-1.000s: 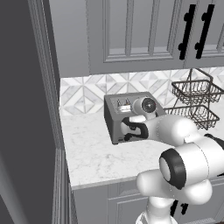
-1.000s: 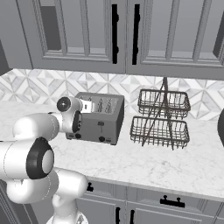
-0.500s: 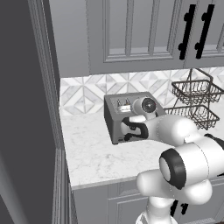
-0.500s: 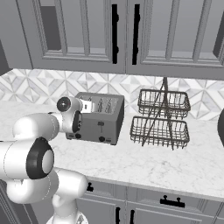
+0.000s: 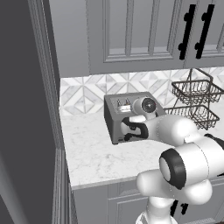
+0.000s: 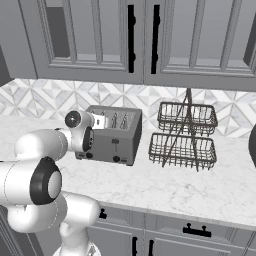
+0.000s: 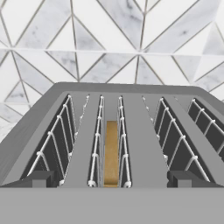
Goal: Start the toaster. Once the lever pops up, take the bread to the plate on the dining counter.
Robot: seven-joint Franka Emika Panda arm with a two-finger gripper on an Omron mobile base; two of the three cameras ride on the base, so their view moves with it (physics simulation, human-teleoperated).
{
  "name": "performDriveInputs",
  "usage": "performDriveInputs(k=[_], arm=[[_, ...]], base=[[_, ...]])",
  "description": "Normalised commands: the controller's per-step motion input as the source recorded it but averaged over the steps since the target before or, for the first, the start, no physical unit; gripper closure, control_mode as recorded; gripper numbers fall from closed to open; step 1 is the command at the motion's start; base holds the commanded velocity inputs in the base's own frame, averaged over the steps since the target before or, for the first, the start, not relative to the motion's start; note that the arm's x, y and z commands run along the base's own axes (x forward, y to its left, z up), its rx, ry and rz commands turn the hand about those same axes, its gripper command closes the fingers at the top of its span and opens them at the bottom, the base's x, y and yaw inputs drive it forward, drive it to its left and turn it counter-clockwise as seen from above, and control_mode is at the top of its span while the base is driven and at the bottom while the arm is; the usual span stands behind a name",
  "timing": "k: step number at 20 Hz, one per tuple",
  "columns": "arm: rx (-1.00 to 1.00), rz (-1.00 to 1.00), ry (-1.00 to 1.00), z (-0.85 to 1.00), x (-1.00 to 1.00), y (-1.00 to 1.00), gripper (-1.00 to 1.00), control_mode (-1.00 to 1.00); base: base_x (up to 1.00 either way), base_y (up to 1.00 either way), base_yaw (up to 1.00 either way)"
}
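Counter: white marble, patterned backsplash behind, grey cabinets above. 2-tier wire basket stands right of toaster, apart from it. Toaster: grey box near back of counter, 4 slots on top, black levers and knobs on front face. My hand hovers over toaster's near end, fingers spread wide, pinching nothing; 2 tips flank middle slots. Bread: golden slice sunk upright in a middle slot between wire guides, untouched.
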Motion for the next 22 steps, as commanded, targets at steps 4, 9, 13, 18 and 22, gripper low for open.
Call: performDriveInputs(k=[4,9,13,18,22], arm=[[0.00,0.00,0.00,0.00,0.00,0.00,-1.00,-1.00],[0.00,0.00,0.00,0.00,0.00,0.00,-1.00,-1.00],[0.00,0.00,0.00,0.00,0.00,0.00,-1.00,-1.00],[0.00,0.00,0.00,0.00,0.00,0.00,-1.00,-1.00],[0.00,0.00,0.00,0.00,0.00,0.00,-1.00,-1.00]], base=[[0.00,0.00,0.00],[0.00,0.00,0.00],[0.00,0.00,0.00],[0.00,0.00,0.00],[0.00,0.00,0.00]])
